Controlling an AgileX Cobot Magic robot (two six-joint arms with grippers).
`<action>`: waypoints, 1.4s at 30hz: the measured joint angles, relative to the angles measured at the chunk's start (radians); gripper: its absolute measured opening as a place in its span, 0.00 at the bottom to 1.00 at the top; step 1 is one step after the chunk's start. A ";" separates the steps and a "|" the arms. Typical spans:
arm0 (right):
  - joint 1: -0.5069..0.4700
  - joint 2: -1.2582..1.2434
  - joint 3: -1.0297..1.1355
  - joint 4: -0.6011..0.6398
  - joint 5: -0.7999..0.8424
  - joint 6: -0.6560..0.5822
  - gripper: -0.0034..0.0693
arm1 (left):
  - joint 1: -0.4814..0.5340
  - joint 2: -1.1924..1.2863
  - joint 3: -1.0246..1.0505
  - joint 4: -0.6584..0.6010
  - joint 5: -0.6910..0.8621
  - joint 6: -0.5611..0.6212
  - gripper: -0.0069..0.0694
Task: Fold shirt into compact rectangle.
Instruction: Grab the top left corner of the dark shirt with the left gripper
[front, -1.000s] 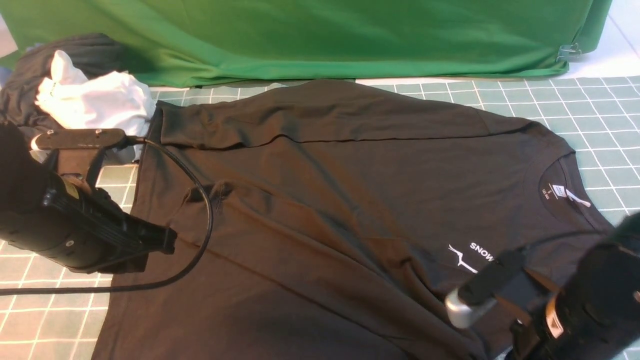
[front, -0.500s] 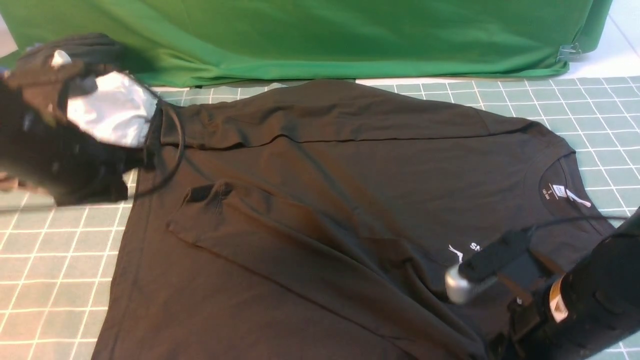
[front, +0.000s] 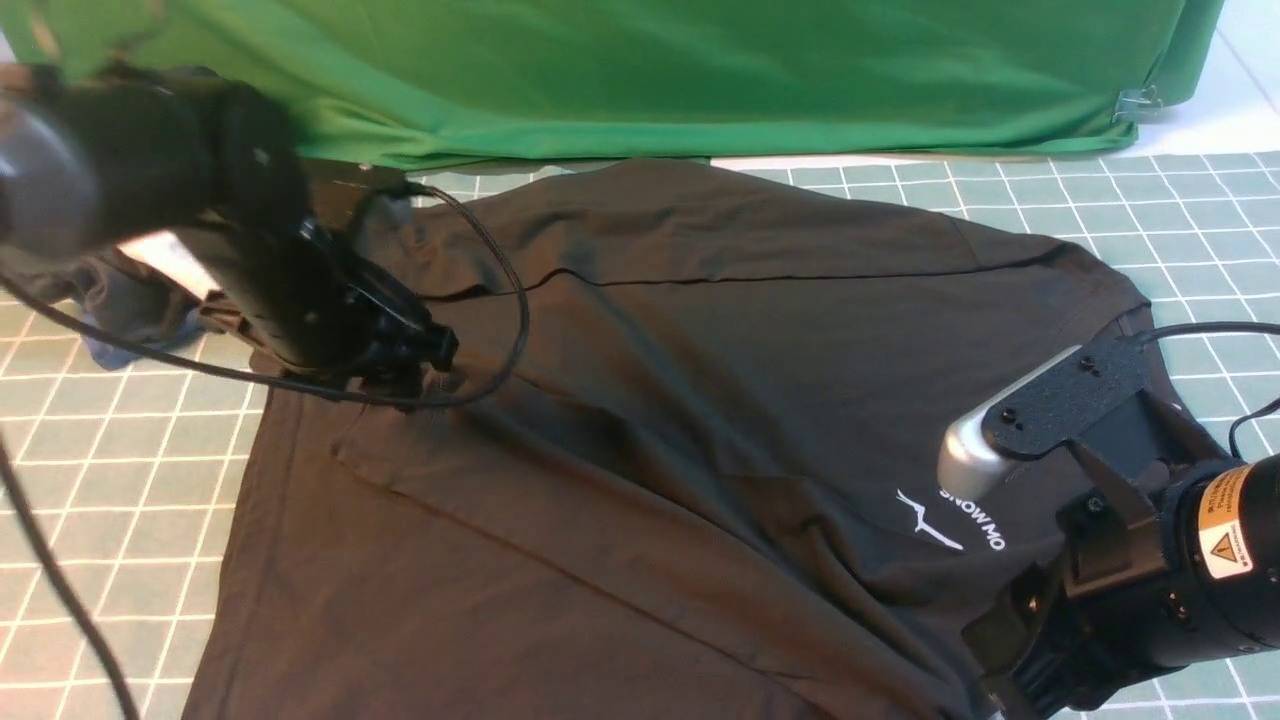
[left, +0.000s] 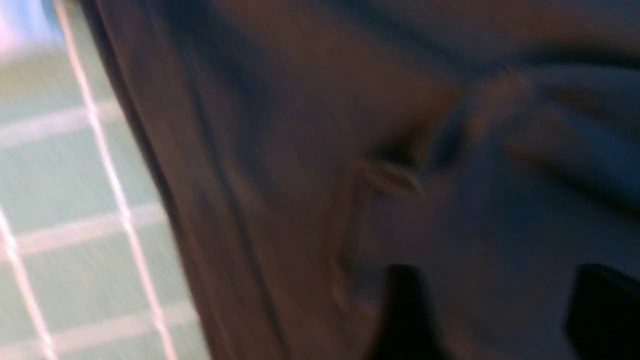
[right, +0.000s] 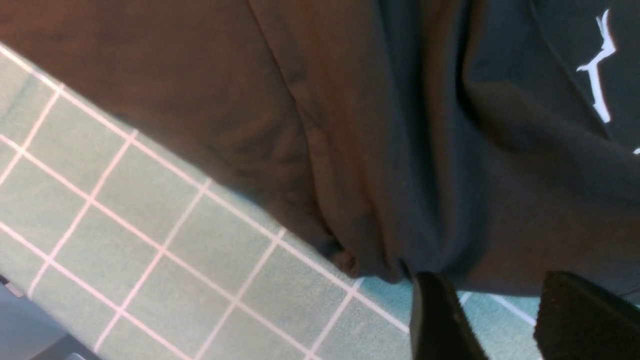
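**A:** Shirt (front: 700, 400) lies flat on bench (front: 100, 480), print (front: 950, 515) end right, hem (front: 262, 450) left, far sleeve (front: 700, 225) folded in. Step, I judge: fold the near side inward.

**B:** Pinch both ends of that side level, lift together, lay it parallel to the far fold.

**A:** Jaws?

**B:** Left jaws spread over a pucker (left: 390, 177) near the hem. Right jaws spread just off the near edge (right: 280, 200). Neither pinches cloth.

**A:** Cloth black-brown, softly creased.

Left arm (front: 250, 260) slanted in from the far left, motion-blurred, the left hand (left: 500, 320) tipped downward, fingers (left: 405, 310) standing well apart. Right arm (front: 1180, 590) hovered at near right, the right hand (right: 505, 325) parted too, clasping nothing.
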 joint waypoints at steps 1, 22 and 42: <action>0.000 0.000 0.000 0.000 0.000 0.000 0.42 | -0.004 0.016 0.000 0.042 -0.048 -0.016 0.77; 0.002 0.000 0.000 0.000 -0.028 0.000 0.42 | -0.006 0.113 -0.010 0.094 -0.121 0.046 0.11; 0.002 0.000 0.000 0.000 -0.029 0.000 0.42 | -0.007 0.113 -0.080 0.420 -0.064 -0.145 0.11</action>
